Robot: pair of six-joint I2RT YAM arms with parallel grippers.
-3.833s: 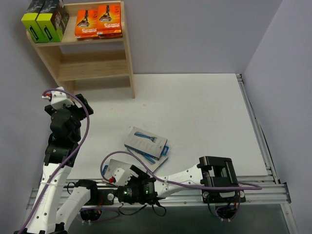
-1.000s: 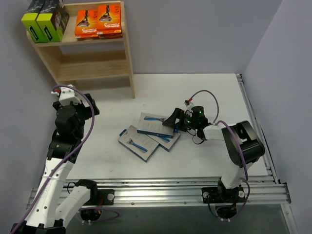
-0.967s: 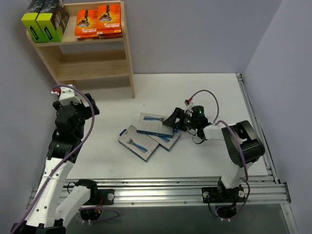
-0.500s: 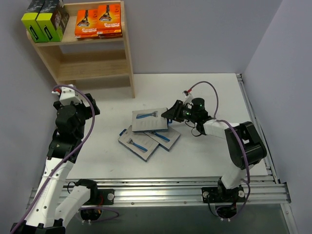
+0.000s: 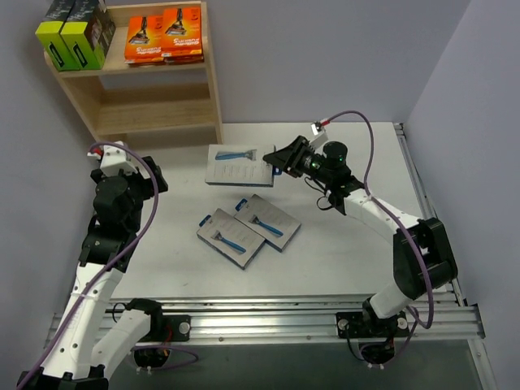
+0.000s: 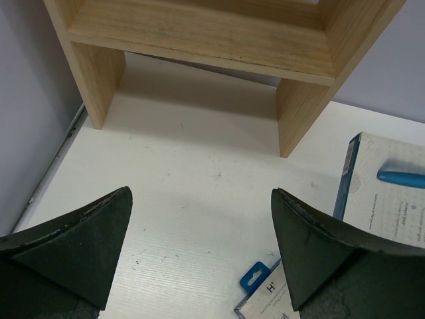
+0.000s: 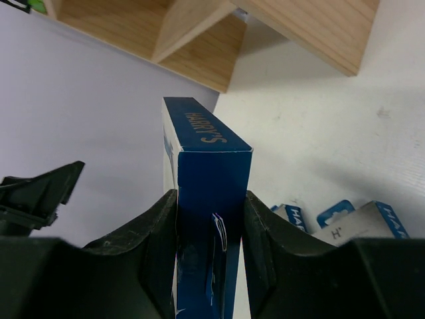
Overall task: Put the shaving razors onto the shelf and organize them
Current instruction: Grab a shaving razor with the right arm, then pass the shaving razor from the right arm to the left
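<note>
Right wrist view shows the blue edge of the grey pack (image 7: 206,166), pinched in the right gripper (image 7: 209,206) near the shelf (image 5: 213,89); its top tier holds orange packs (image 5: 162,34) and black boxes (image 5: 77,32). Left gripper (image 6: 199,246) spread wide.

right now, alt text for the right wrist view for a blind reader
The right gripper clamps a blue-edged razor pack, seen edge-on. The wooden shelf stands at the top, and two more packs lie on the white table at lower right.
</note>
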